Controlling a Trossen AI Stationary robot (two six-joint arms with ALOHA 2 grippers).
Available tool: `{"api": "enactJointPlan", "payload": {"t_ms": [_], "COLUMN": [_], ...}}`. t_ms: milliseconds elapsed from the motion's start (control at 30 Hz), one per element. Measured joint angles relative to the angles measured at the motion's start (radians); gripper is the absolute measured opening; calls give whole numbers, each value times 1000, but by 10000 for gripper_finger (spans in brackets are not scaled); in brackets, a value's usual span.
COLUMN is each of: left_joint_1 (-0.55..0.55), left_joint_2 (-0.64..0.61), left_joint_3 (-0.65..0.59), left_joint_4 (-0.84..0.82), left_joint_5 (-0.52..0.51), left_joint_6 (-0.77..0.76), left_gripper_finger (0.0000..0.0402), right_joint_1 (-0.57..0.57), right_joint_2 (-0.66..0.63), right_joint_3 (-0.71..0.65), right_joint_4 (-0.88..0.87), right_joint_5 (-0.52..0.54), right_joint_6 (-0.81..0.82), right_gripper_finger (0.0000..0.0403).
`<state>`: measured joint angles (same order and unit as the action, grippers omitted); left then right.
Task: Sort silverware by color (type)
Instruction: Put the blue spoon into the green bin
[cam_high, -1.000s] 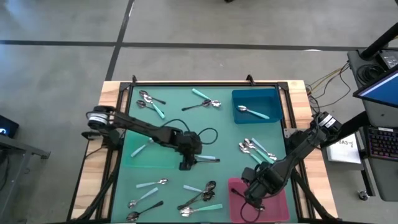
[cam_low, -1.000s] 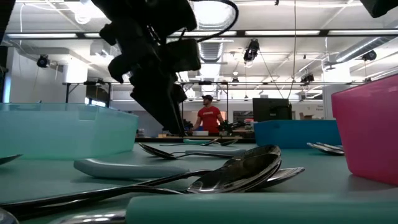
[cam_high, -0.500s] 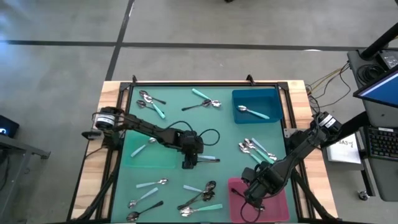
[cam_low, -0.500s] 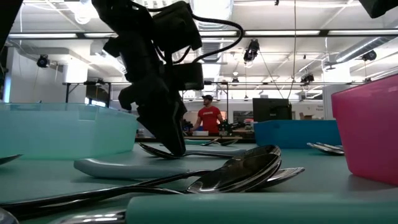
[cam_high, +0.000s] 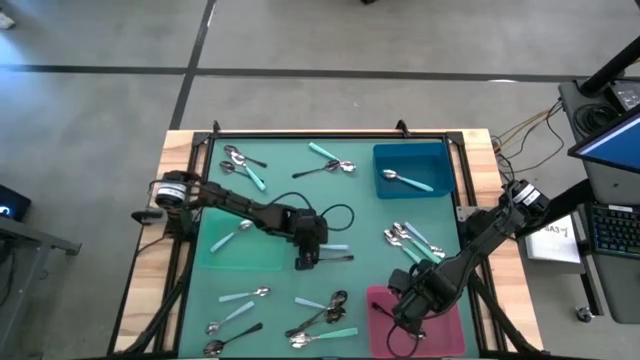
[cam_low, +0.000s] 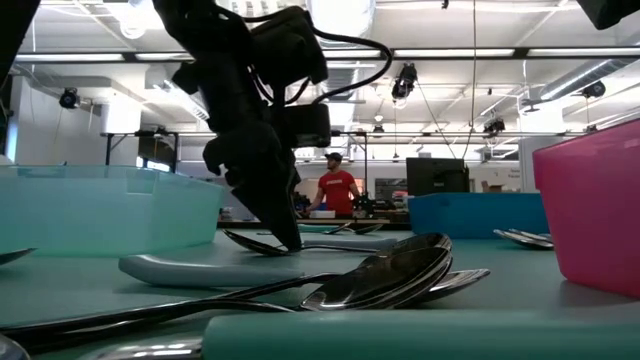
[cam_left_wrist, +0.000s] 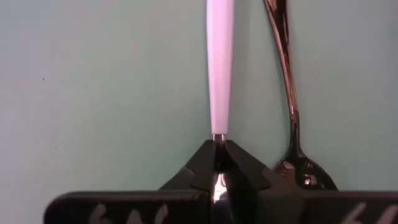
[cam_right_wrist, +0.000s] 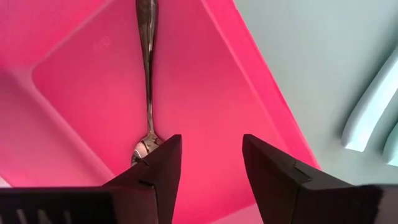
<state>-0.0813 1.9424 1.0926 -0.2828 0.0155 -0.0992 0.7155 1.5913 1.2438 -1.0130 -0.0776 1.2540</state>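
At the table's middle my left gripper (cam_high: 304, 262) is shut on a spoon with a pale blue handle (cam_left_wrist: 219, 62), which lies on the green table top. An all-metal spoon (cam_left_wrist: 287, 81) lies right beside it, untouched. In the low view the left fingers (cam_low: 290, 243) reach down to the table. My right gripper (cam_high: 405, 312) hangs open over the pink tray (cam_right_wrist: 93, 93) at the near right. One all-metal spoon (cam_right_wrist: 148, 68) lies flat on that tray's floor, ahead of the open fingers and apart from them. My left gripper pinches the spoon's metal neck (cam_left_wrist: 217, 138), just below the end of the pale blue handle, between its two fingers. The fingers come from above, pointing down, one on each side of the neck. The gripper hides the bowl. The handle lies along the table.
A blue tray (cam_high: 412, 150) at the far right holds one spoon. A pale teal tray (cam_high: 250, 255) lies left of centre with one spoon in it. Several spoons lie in groups at the far left (cam_high: 240, 160), far middle (cam_high: 330, 165), right (cam_high: 410, 240) and near edge (cam_high: 320, 318).
My left gripper has come down to the table and a little toward the right edge, and has shut on the pale blue spoon's neck. The spoon has stayed where it lay.
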Motion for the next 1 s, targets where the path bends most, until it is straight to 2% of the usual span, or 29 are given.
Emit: {"api": "enactJointPlan", "payload": {"t_ms": [233, 433, 567, 767, 1000], "left_joint_1": [31, 31, 24, -13, -68], "left_joint_2": [-68, -213, -365, -642, -959], "left_joint_3": [72, 113, 99, -48, -355], "left_joint_4": [-88, -254, -404, -599, -602], "left_joint_5": [-28, -20, -37, -112, -109], "left_joint_6": [63, 67, 19, -170, -461], "left_gripper_finger": [2, 1, 1, 1, 0], "right_joint_1": [0, 0, -1, -14, -106], "right_joint_2": [0, 0, -1, -1, -1], "right_joint_3": [-1, -2, -3, -3, -2], "right_joint_4": [0, -1, 0, 8, 49], "right_joint_5": [9, 86, 165, 287, 325], "right_joint_6": [2, -1, 3, 2, -75], "right_gripper_finger": [160, 155, 155, 156, 147]}}
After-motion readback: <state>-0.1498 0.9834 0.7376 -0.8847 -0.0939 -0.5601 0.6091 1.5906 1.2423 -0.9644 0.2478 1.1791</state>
